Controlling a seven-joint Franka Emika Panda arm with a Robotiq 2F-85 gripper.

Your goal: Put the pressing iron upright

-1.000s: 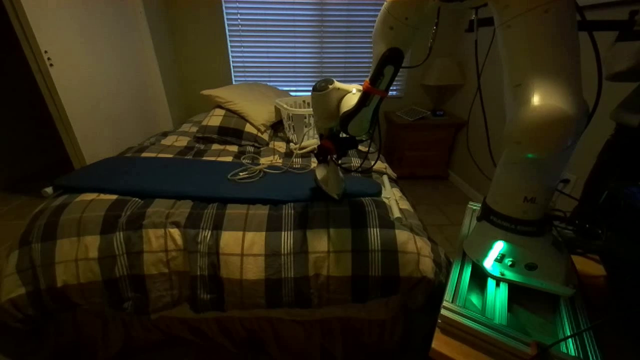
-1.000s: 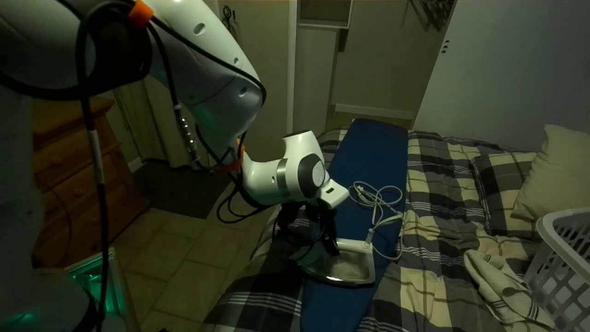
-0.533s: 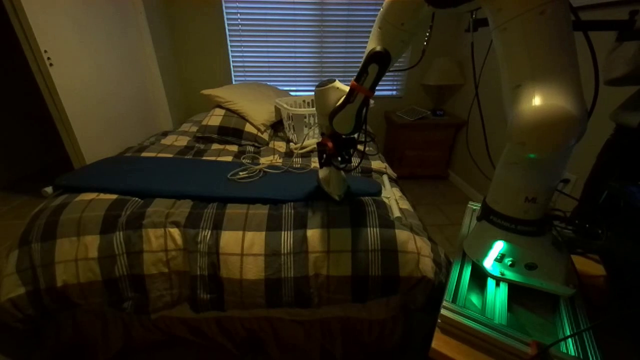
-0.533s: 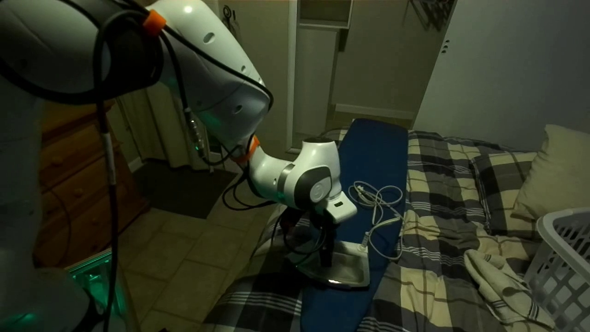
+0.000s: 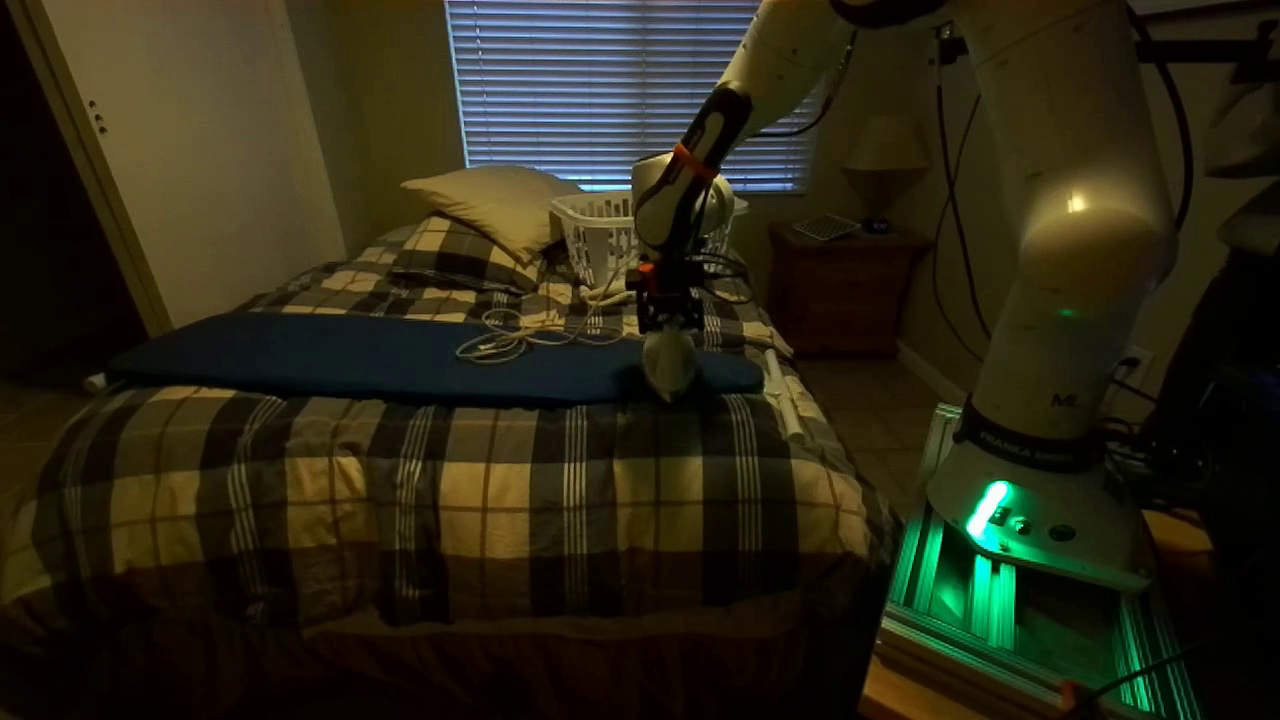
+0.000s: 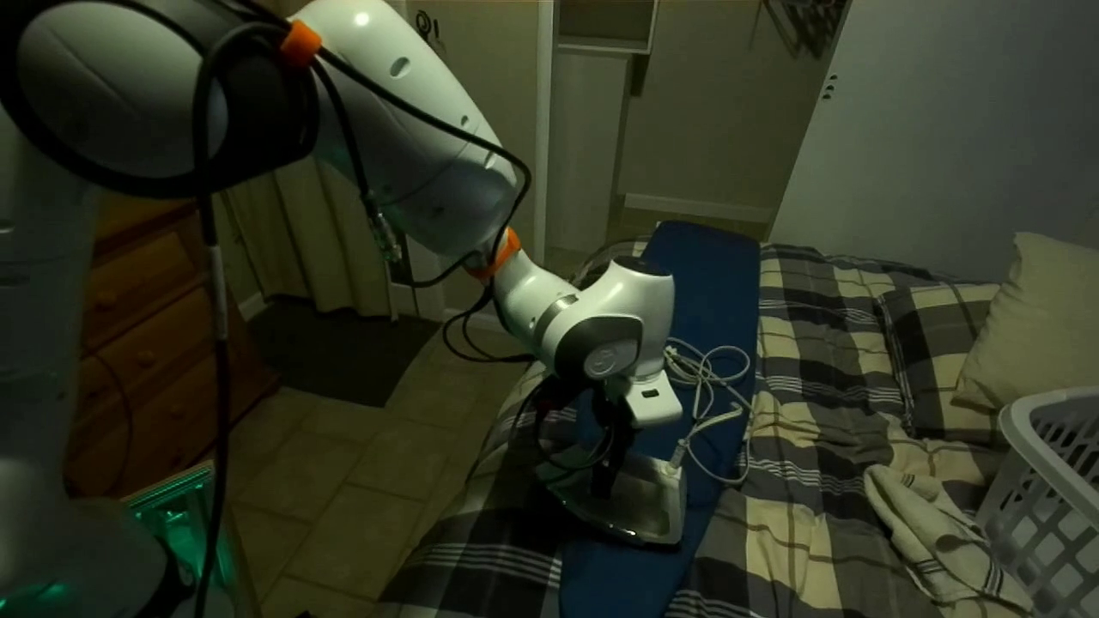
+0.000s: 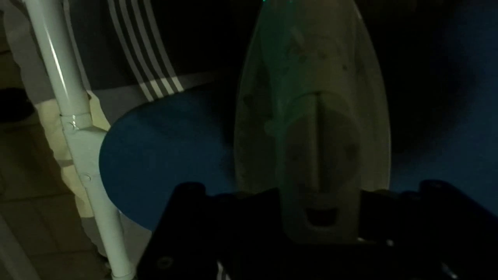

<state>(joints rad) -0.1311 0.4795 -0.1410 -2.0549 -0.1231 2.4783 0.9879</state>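
The pressing iron (image 5: 668,365) is at the near end of the blue ironing board (image 5: 400,358), its pointed nose toward the camera in that exterior view. It also shows in an exterior view (image 6: 654,496), with its cord leaving the heel. I cannot tell whether its soleplate touches the board. In the wrist view the iron (image 7: 307,74) is a dim grey-green, nose toward the top of the picture. My gripper (image 7: 320,212) has its dark fingers closed against both sides of the handle's end. The gripper (image 6: 606,476) stands over the iron and hides part of its handle.
The board lies across a plaid bed (image 5: 480,480). The cord (image 6: 708,373) is coiled loosely on the board. White tube legs (image 7: 74,116) stick out at the board's end. A white laundry basket (image 6: 1056,463), a cloth (image 6: 936,532) and a pillow (image 6: 1043,326) are on the bed.
The arm's wrist has swung. The iron has turned with the gripper, its nose now straighter toward the camera in an exterior view, and shifted slightly.
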